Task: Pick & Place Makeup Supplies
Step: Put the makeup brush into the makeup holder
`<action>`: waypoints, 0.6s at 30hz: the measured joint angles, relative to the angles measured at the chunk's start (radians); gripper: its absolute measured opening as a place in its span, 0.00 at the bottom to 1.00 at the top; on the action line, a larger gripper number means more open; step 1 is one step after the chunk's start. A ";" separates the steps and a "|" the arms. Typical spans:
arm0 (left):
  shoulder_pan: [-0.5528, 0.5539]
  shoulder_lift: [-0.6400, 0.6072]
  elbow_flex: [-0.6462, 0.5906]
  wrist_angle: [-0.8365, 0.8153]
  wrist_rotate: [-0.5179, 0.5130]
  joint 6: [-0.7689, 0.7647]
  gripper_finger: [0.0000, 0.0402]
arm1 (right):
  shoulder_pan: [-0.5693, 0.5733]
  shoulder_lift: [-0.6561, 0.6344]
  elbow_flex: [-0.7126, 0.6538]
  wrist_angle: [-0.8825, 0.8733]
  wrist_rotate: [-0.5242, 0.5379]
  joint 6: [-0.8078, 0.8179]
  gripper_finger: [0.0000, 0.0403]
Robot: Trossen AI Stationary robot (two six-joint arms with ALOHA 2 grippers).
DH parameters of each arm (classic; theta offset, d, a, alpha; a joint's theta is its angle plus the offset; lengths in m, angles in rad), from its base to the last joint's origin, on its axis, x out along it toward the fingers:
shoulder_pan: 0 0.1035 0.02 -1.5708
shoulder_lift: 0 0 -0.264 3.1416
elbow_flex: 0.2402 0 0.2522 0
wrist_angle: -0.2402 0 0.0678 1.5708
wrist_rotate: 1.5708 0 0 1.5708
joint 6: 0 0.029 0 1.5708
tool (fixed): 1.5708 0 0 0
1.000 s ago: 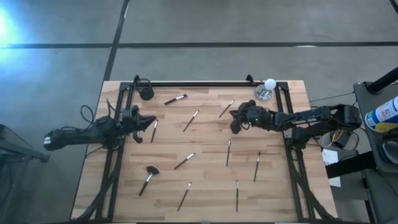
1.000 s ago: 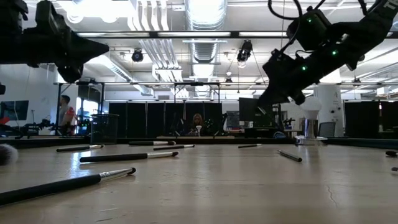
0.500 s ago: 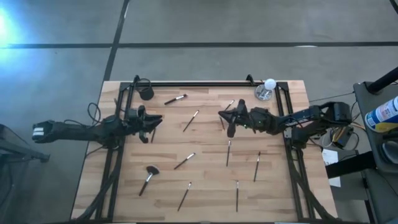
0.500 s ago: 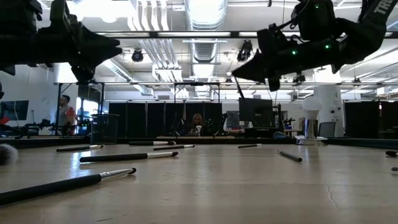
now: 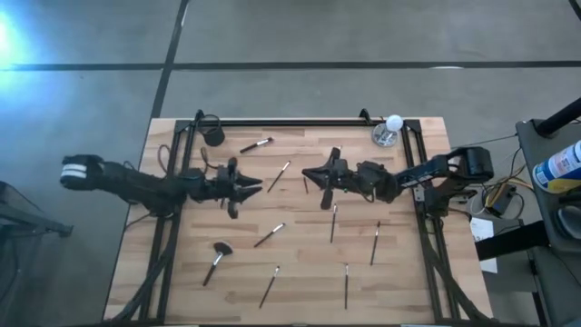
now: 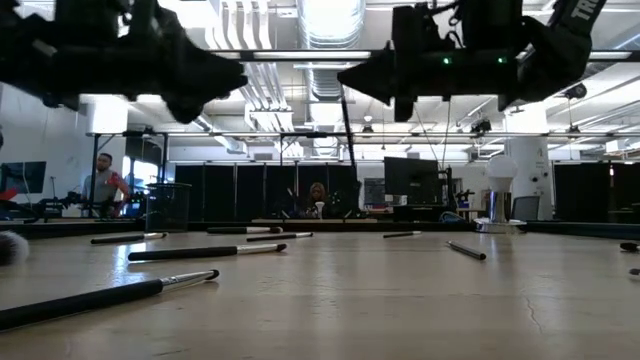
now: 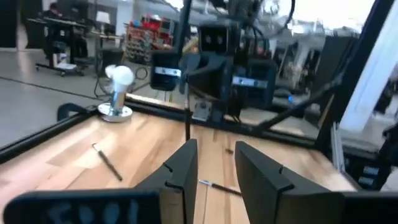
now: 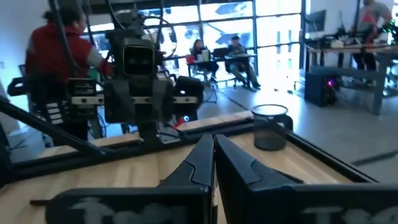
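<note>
While hanging nose to nose above the middle of the table (image 5: 418, 272), risk knocking together: left gripper (image 5: 257, 187) partly open, right gripper (image 5: 309, 173) pinching one makeup brush (image 6: 346, 125) upright, well clear of the boards. Could skew or drop it if closed on off-centre (thin, dark, slick-looking handle, little to catch). Other brushes (image 5: 270, 235) scattered flat, well apart, dark-handled with silvery ferrules; fluffy-headed one (image 5: 218, 252) on the left arm's side.
</note>
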 joint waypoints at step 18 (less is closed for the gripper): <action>-0.061 0.353 0.318 0.097 0.023 0.044 0.25 | 0.140 0.001 0.091 0.022 0.002 -0.075 0.02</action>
